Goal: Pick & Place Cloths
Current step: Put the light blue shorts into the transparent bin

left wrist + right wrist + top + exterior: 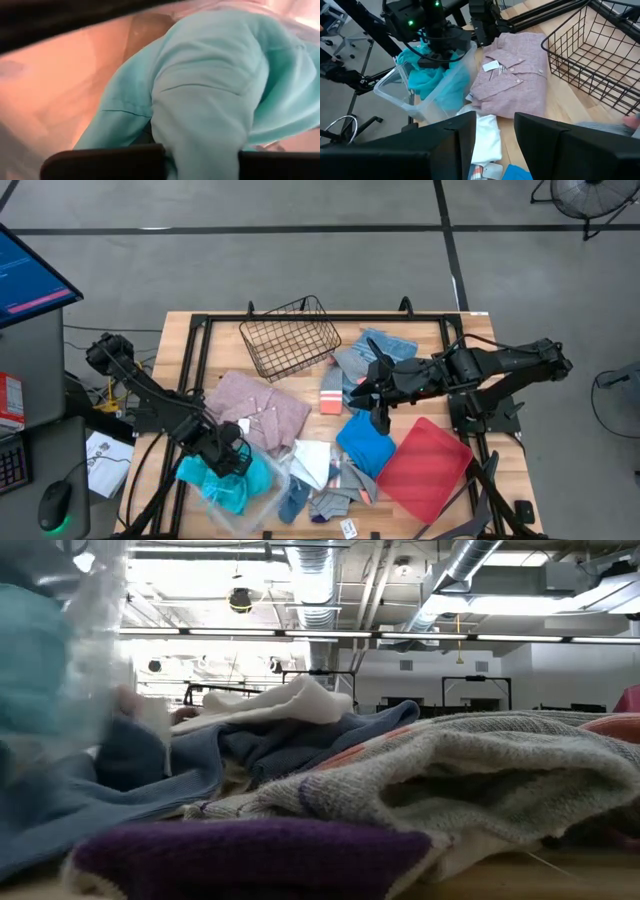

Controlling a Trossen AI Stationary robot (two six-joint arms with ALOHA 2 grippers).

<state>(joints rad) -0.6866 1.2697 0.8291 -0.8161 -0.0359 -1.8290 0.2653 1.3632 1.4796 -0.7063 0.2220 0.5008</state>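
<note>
Down at the table's left front, the left gripper point(232, 461) is down on the turquoise cloth point(228, 480) inside a clear plastic bin point(395, 95), just beside the dusty pink shirt point(262, 408). Toward the middle lie a white cloth point(312, 463) and a bright blue cloth point(365, 444). Farther right, the right gripper point(378, 420) hangs above the blue cloth, fingers parted and holding nothing, near the red tray point(428, 467).

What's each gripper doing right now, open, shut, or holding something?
Left gripper: down in the clear bin on the turquoise cloth; grip cannot be told.
Right gripper: open, holding nothing, above the blue cloth.
</note>
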